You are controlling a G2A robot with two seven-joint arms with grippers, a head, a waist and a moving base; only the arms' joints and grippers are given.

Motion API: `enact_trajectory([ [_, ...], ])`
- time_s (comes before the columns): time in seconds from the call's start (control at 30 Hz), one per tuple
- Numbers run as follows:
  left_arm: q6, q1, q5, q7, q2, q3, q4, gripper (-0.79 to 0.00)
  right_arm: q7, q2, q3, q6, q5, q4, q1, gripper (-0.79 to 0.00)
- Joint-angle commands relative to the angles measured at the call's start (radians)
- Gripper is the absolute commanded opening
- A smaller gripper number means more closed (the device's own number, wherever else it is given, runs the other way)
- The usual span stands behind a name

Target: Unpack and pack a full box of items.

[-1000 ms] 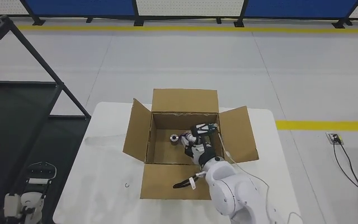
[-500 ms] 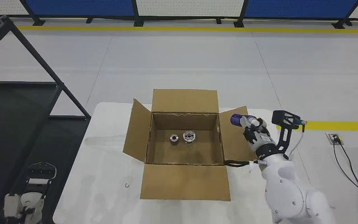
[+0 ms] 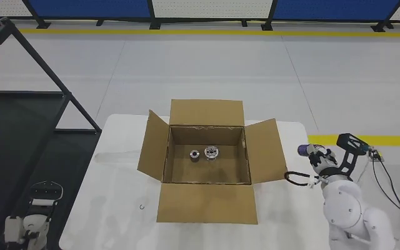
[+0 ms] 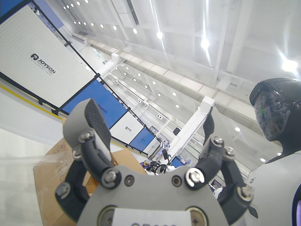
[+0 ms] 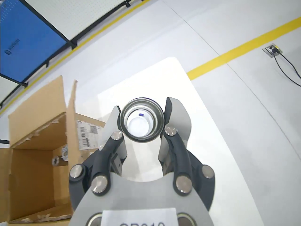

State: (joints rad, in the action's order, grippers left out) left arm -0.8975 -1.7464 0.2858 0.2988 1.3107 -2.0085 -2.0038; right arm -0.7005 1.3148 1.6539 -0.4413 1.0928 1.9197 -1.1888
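Cardboard box (image 3: 206,203) sits open, flaps spread, in the middle of the white table (image 3: 119,187). Left gripper (image 4: 150,118) points up with its fingers wide apart and nothing between them. Right gripper (image 5: 142,114) clamps a metal-rimmed can (image 5: 141,121) above the table's right edge, clear of the box. Two small metal parts (image 3: 212,152) lie on the box floor.

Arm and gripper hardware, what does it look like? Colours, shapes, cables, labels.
Left gripper and right gripper match: pale grey curved fingers, black ribbed pads, black linkages, silver screws, grey base plate with white label. Right arm: glossy white rounded shell, black cable looping at wrist.
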Motion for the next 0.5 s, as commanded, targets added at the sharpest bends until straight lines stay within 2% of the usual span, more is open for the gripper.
enact_trajectory([
  [0.0, 0.0, 0.0, 0.0, 0.0, 0.0, 0.0, 0.0, 0.0, -0.033, -0.004, -0.001, 0.014, 0.042, -0.036, 0.005, -0.785],
  [0.17, 0.0, 0.0, 0.0, 0.0, 0.0, 0.0, 0.0, 0.0, -0.135, -0.013, -0.011, 0.038, 0.119, -0.089, 0.021, -0.785],
  [0.47, 0.0, 0.0, 0.0, 0.0, 0.0, 0.0, 0.0, 0.0, -0.14, -0.013, -0.011, 0.039, 0.122, -0.09, 0.023, -0.785],
])
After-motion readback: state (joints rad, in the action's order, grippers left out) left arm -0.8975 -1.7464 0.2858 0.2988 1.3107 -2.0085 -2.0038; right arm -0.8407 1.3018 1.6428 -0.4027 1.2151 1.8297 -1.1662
